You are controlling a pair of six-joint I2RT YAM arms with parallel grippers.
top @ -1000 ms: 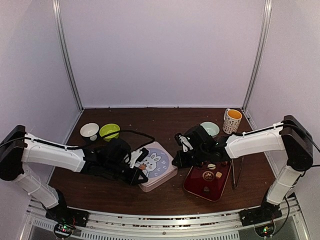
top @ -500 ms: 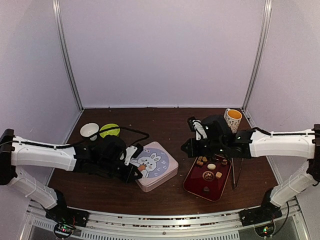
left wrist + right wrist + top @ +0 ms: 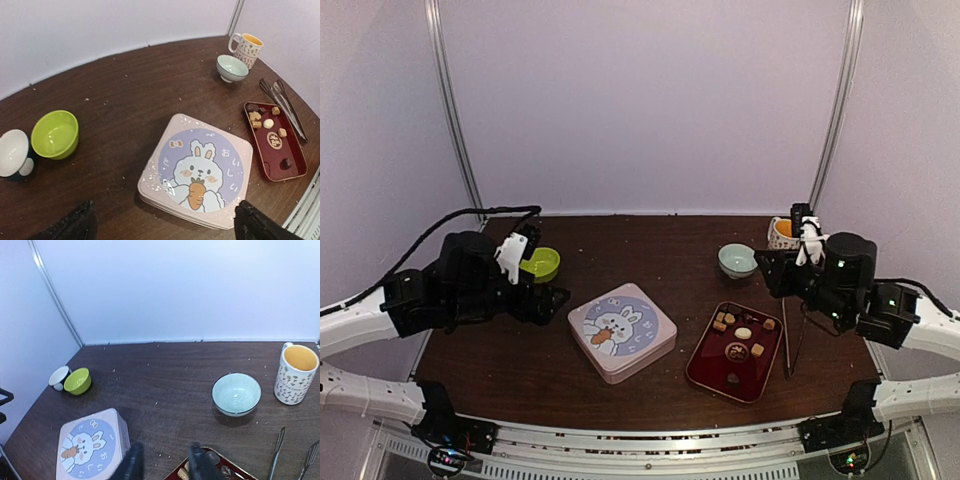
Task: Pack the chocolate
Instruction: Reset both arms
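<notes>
The chocolate (image 3: 744,333) lies as several small cream, tan and dark pieces in a dark red tray (image 3: 710,366) right of centre; the left wrist view shows these pieces (image 3: 269,123) in the tray (image 3: 295,172) too. A pink square tin (image 3: 622,330) with a rabbit lid sits shut at the middle. My left gripper (image 3: 552,298) hangs open and wide, raised and back to the left of the tin (image 3: 200,170), holding nothing. My right gripper (image 3: 767,272) is raised behind the tray, fingers (image 3: 132,462) apart, empty.
Metal tongs (image 3: 790,340) lie along the tray's right side. A mint bowl (image 3: 738,260) and a patterned mug (image 3: 783,235) stand at the back right. A green bowl (image 3: 542,263) and a white bowl (image 3: 12,152) stand at the back left. Crumbs dot the table.
Both arms have pulled back and up, the left away from the tin, the right away from the tray. Both grippers went from shut to open, the left very wide.
</notes>
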